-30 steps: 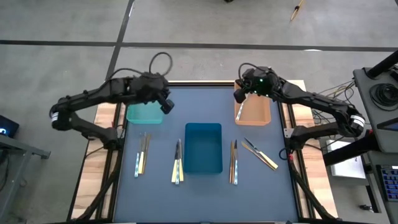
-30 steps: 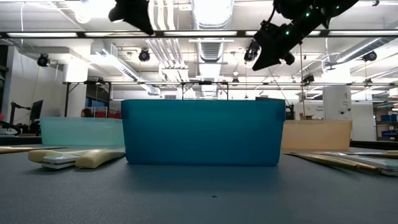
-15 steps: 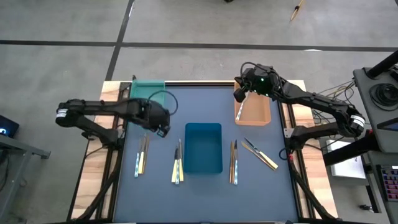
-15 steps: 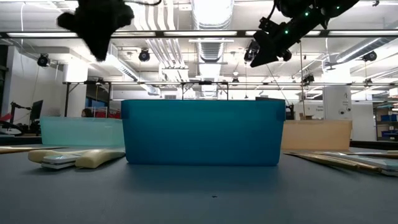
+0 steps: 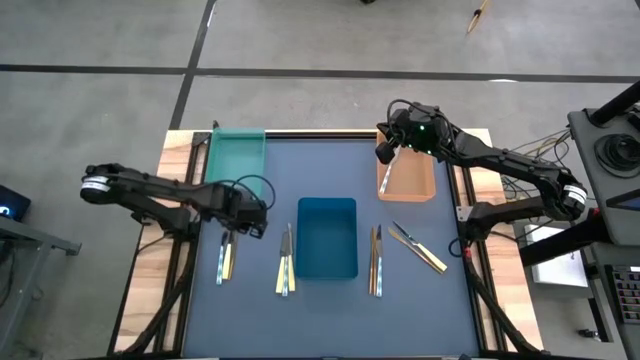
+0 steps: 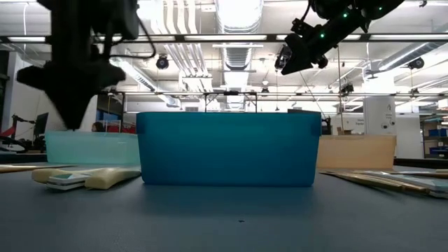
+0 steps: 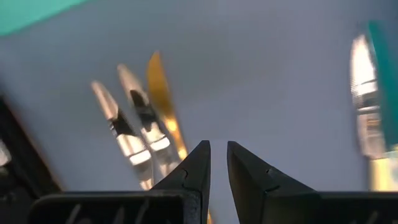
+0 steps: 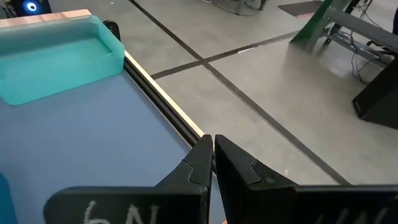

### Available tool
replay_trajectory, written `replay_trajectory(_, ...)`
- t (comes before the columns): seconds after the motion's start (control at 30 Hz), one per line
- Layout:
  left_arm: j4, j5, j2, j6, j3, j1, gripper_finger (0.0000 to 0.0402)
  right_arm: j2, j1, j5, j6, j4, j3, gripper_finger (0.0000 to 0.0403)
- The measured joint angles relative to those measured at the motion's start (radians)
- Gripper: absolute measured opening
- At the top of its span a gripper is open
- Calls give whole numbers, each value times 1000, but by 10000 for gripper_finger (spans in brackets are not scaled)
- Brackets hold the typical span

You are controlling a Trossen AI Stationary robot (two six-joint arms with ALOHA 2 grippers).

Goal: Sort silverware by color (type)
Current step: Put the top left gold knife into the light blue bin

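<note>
- Your left gripper hung low over the dark blue table mat, its two dark fingers drawn nearly together with only a thin slit between them and nothing held.
- Right beneath that gripper lay a small cluster of slim utensils with silver ends and gold-tan and pale handles; in the left wrist view the same three pieces sat just ahead of the fingertips, side by side.
- The teal rectangular tray sat behind that gripper, at the table's far edge.
- To the gripper's inner side, a second bunch of silverware rested against the deep blue rectangular tray in the middle.
- Your right gripper hovered high over the far left corner of the orange rectangular tray, fingers pressed shut and empty.
- Below that gripper, towards you, a third bunch of slim utensils lay along the blue tray's other side, and a crossed pair with a gold-tan handle lay just beyond them.
</note>
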Motion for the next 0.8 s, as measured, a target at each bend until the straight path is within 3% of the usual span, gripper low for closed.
replay_trajectory(0.8, 120, 104, 2, -77, -179, -71, 38, 1, 0, 1, 27, -1, -19, 9)
